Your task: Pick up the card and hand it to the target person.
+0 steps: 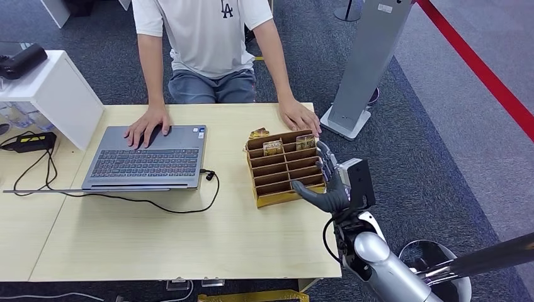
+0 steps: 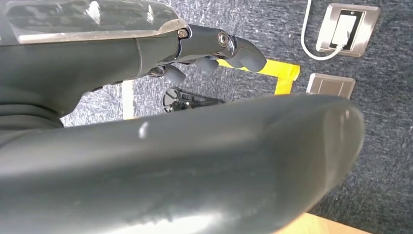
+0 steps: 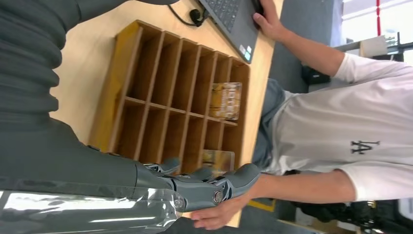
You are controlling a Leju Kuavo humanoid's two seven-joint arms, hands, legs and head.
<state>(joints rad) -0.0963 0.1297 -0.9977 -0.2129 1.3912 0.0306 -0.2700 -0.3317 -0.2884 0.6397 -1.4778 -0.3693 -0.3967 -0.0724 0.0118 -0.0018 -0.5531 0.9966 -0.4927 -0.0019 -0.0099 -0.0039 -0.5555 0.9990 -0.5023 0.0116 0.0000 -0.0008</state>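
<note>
Wooden table [image 1: 157,239], right robot hand [image 1: 329,179] open beside card rack [image 1: 284,168], person [image 1: 208,38] seated opposite

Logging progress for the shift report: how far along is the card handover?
Early stage. Done: the right hand has reached the wooden card box. In hand: nothing yet; its fingers are apart beside the box, and the cards sit in the far slots. Left: grip a card, lift it, pass it to the person at the table's far side.

A: Worktop [image 1: 157,239], pale wood. Open grey laptop [image 1: 148,157] at left-centre, black cable [image 1: 157,204] trailing off it.

B: White box [image 1: 60,94] far left, black charger [image 1: 28,141] beside. Grey stand [image 1: 365,63], red floor line [image 1: 478,66] beyond.
</note>
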